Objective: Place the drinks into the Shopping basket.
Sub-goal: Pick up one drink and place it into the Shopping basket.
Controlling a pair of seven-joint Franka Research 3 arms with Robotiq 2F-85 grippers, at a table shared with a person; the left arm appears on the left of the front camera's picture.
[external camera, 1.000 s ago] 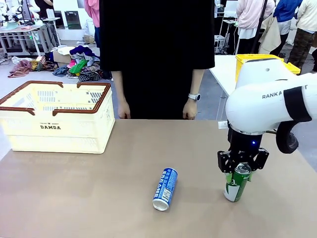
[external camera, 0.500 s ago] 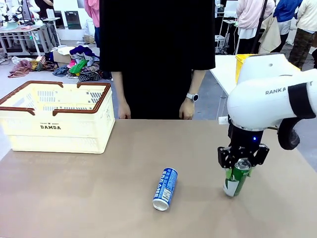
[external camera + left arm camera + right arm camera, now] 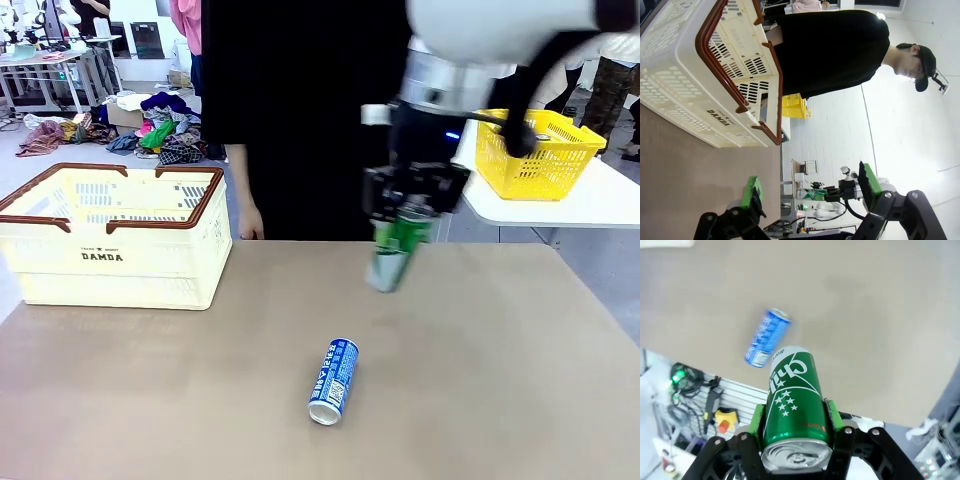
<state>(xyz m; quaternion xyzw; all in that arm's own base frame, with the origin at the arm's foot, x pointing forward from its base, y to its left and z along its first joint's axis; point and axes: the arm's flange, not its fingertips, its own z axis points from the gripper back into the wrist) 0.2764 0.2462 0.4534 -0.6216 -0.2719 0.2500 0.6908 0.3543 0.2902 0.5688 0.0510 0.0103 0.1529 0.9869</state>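
Front view: green can [image 3: 393, 255] aloft, tilted, over far worktop [image 3: 500, 350]; blue can [image 3: 333, 381] lying nearer. Right wrist view: right fingers [image 3: 758, 421] clenched on green can. Left wrist view: left fingers [image 3: 754, 192] spread, empty; Shopping basket [image 3: 685, 85] ahead.

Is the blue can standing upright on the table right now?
No, the blue can lies on its side on the table, well apart from the basket.

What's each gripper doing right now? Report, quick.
Left gripper: open, holding nothing.
Right gripper: closed on the green can, gripped near its top.
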